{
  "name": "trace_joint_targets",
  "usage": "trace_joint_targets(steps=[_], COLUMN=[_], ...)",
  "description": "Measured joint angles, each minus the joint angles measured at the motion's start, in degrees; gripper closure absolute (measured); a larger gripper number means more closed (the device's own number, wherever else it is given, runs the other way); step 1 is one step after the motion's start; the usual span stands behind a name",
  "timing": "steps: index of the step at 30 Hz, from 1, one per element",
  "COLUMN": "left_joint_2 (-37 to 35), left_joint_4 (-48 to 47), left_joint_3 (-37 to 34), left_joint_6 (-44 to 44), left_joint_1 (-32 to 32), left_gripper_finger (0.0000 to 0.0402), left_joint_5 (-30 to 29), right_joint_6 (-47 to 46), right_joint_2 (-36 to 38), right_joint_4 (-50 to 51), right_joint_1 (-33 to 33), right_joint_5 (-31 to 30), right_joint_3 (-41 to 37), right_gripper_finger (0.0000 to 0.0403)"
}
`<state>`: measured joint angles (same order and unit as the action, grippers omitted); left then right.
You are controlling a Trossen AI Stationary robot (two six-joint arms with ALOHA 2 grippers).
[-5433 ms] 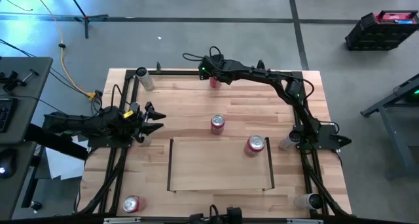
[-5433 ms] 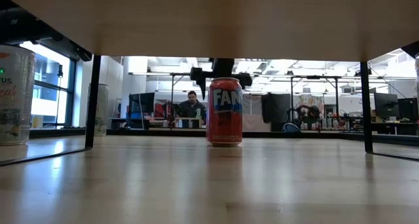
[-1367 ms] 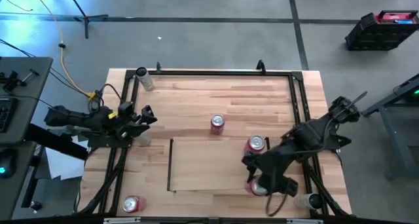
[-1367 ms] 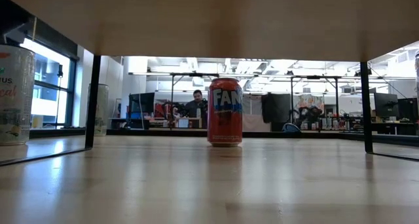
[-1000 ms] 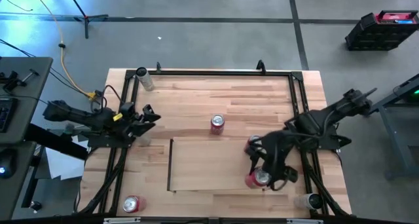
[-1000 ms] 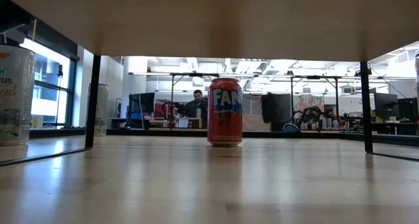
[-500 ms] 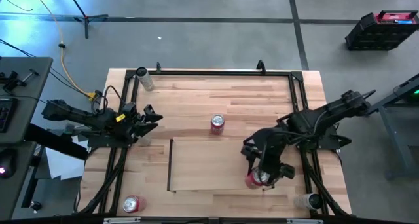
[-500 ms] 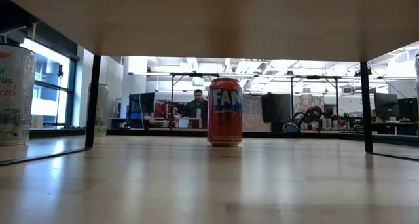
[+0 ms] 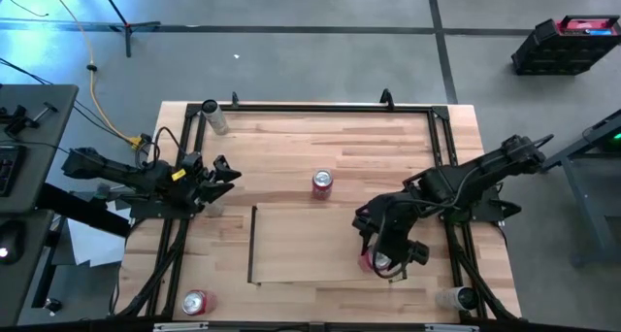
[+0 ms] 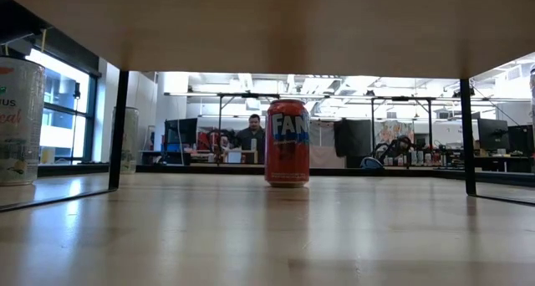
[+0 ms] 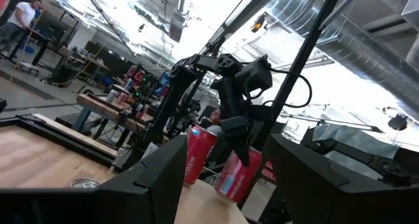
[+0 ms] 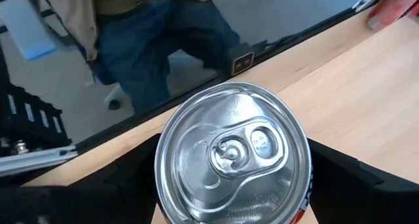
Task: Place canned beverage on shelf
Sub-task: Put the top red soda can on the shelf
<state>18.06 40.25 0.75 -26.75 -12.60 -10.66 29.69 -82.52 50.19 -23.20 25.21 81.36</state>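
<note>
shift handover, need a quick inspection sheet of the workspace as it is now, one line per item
surface: plank wooden tabletop with a black tube frame.
job's things: shelf stands raised on black legs mid-table; a red can at its near right corner sits between the right gripper's fingers; another red can stands on the tabletop just beyond the shelf.
clutter: red can at the near left corner; pale cans at the far left and near right.
grippers: right gripper closed around the can from above; left gripper open, empty, at the table's left edge.
cables: yellow cable on the floor to the left.
surroundings: person seated in the room beyond; black crate on the floor.
</note>
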Motion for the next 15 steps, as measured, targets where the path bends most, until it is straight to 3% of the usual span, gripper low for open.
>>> trace_joint_targets(steps=[15], left_joint_2=[0.00], left_joint_4=[-0.07], left_joint_3=[-0.02], left_joint_6=[0.36], left_joint_1=[0.00], left_gripper_finger=[0.0193], left_joint_5=[0.00], right_joint_6=[0.10], right_joint_2=[0.00], right_joint_4=[3.73], right_joint_1=[-0.02], right_joint_5=[0.21], right_joint_3=[0.00], right_gripper_finger=[0.0111])
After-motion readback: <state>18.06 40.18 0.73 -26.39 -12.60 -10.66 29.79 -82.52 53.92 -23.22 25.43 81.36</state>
